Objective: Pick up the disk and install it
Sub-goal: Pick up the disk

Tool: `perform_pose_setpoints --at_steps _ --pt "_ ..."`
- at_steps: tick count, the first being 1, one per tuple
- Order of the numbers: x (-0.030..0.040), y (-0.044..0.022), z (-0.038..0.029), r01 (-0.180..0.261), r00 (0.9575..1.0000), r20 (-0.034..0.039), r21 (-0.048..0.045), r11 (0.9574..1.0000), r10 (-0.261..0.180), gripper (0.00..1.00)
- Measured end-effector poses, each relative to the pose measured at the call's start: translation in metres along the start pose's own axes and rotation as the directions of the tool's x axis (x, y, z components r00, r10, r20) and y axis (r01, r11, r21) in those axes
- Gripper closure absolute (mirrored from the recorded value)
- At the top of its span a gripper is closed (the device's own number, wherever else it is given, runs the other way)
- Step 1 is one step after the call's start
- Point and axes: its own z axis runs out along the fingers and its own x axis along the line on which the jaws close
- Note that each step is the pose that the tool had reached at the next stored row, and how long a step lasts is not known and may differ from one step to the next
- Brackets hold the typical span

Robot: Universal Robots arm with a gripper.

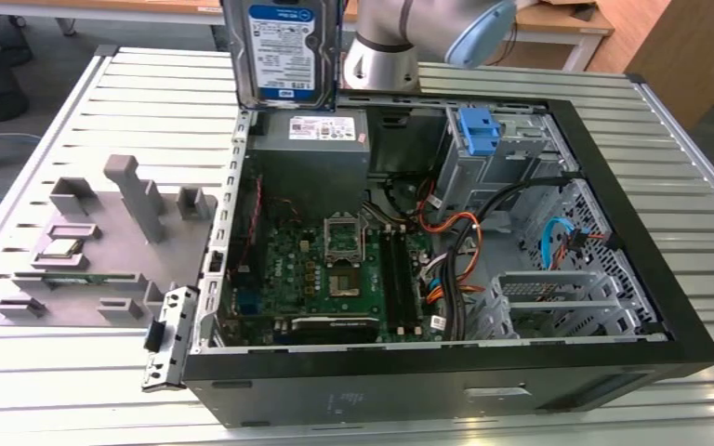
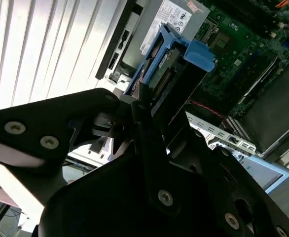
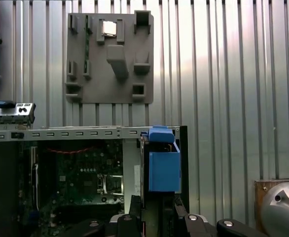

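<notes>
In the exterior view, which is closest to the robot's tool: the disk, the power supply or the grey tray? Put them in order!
1. The disk: held in the tool, above the case.
2. The power supply: just under the disk, inside the case.
3. The grey tray: outside the case, at the exterior view's left.

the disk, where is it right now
In the exterior view the disk hangs upright in the gripper, just above the grey power supply inside the open computer case.

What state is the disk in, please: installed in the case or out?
Out. In the exterior view the disk stands on edge above the power supply; the first wrist view shows the gripper holding it.
</notes>
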Motion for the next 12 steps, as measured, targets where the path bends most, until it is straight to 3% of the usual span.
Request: perform_pose_setpoints --at_steps 12 --pt "-0.0019 -0.0482 -0.0006 0.000 1.0000 0.0000 0.0000 1.0000 0.000 0.65"
